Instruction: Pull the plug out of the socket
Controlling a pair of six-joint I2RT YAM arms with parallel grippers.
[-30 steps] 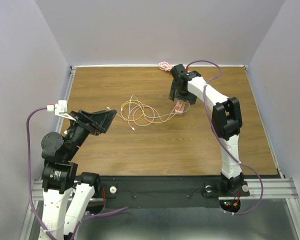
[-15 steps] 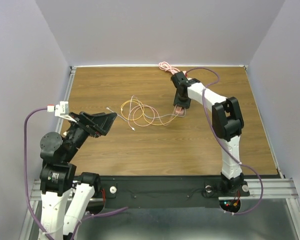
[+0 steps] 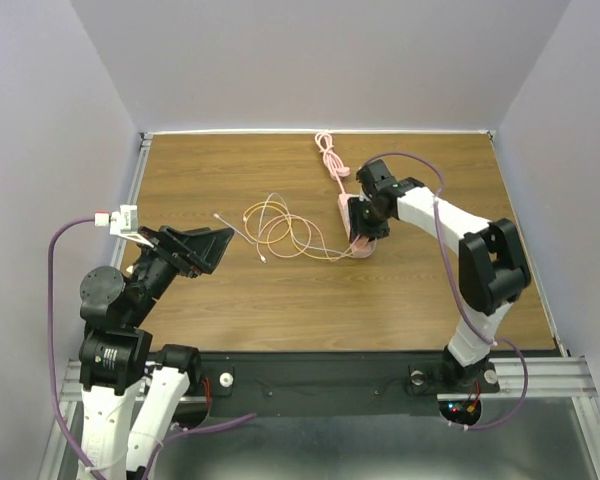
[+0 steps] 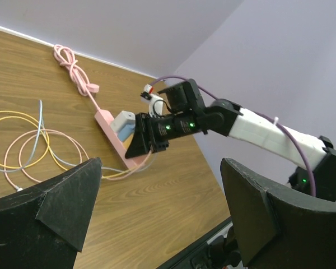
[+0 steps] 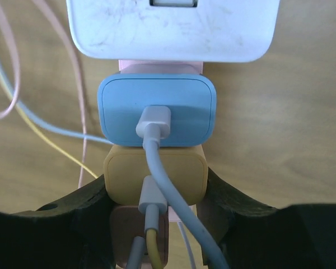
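The socket (image 3: 345, 208), a long pink power strip, lies on the wooden table with a row of plugs in it. In the right wrist view these are a white plug (image 5: 173, 28), a blue plug (image 5: 117, 112), a yellow plug (image 5: 123, 179) and a small pink one (image 5: 126, 235). My right gripper (image 5: 155, 188) comes down from above, and its black fingers (image 5: 73, 213) press on both sides of the yellow plug. In the left wrist view the same grip shows on the socket (image 4: 107, 124). My left gripper (image 3: 195, 245) hangs open and empty above the table's left side, far from the strip.
Thin yellow, pink and blue cables (image 3: 280, 228) loop on the table left of the strip and run to the plugs. The strip's pink cord (image 3: 332, 160) stretches toward the back wall. Walls close in the table on three sides.
My right gripper has closed on the yellow plug. The arm has pulled the strip toward the near side, and its pink cord has stretched out from the back edge. My left arm stays put.
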